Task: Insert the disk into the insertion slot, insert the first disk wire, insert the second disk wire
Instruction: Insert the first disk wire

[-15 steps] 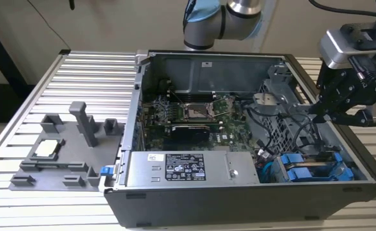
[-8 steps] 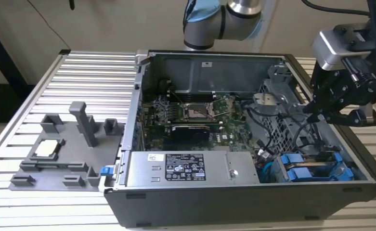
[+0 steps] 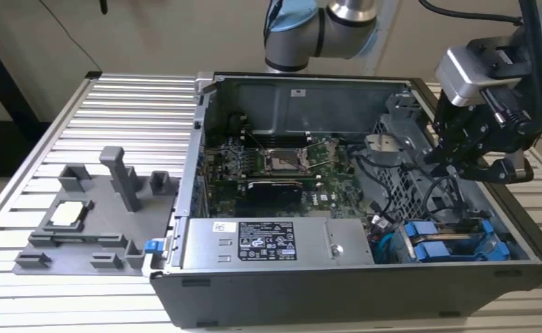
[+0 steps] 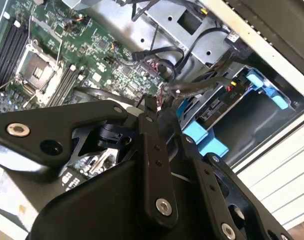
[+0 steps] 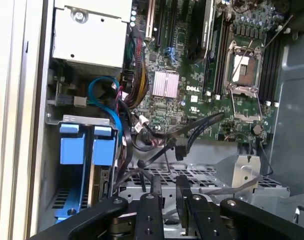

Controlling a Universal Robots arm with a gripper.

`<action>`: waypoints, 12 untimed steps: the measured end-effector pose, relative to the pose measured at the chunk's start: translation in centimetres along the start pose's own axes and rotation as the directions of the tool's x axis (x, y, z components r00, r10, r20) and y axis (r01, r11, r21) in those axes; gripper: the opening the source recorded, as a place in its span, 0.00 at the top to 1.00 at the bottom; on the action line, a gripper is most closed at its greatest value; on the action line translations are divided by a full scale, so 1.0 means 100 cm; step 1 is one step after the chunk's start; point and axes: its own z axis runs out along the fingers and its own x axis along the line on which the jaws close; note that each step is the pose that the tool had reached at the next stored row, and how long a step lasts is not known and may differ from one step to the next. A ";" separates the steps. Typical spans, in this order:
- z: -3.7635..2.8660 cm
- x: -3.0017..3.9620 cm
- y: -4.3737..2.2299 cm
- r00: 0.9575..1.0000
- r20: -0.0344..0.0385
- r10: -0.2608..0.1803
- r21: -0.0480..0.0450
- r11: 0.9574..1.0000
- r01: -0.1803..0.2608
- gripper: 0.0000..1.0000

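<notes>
The disk [image 5: 104,181] sits in the insertion slot [image 5: 66,210] of the drive cage, its blue carrier front [image 5: 103,150] beside a second blue carrier [image 5: 71,149]. In the second wrist view the disk [image 4: 218,107] shows its label between blue rails. My gripper [image 3: 461,166] hangs above the cage at the exterior view's right, well above the blue carriers [image 3: 433,243]. The gripper [image 5: 170,181] is open by a narrow gap with nothing between its fingers. A loose black wire with a connector [image 5: 179,150] lies just beyond the fingertips, and the same wire [image 4: 178,92] shows past the gripper [image 4: 156,107].
The open computer case [image 3: 345,291] stands on a slatted table [image 3: 113,111]. A silver power-supply box [image 3: 271,243] sits left of the cage, and the motherboard [image 3: 280,163] is behind it. A grey fixture [image 3: 95,215] lies on the table at the exterior view's left. A blue cable [image 5: 99,85] loops near the carriers.
</notes>
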 end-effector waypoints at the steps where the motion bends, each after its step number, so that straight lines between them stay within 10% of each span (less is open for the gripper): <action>1: 0.0001 -0.0003 0.0029 1.000 0.000 -0.002 -0.001 1.000 0.002 0.73; 12: 0.0034 -0.0018 0.0220 1.000 0.009 -0.012 -0.002 1.000 0.012 0.73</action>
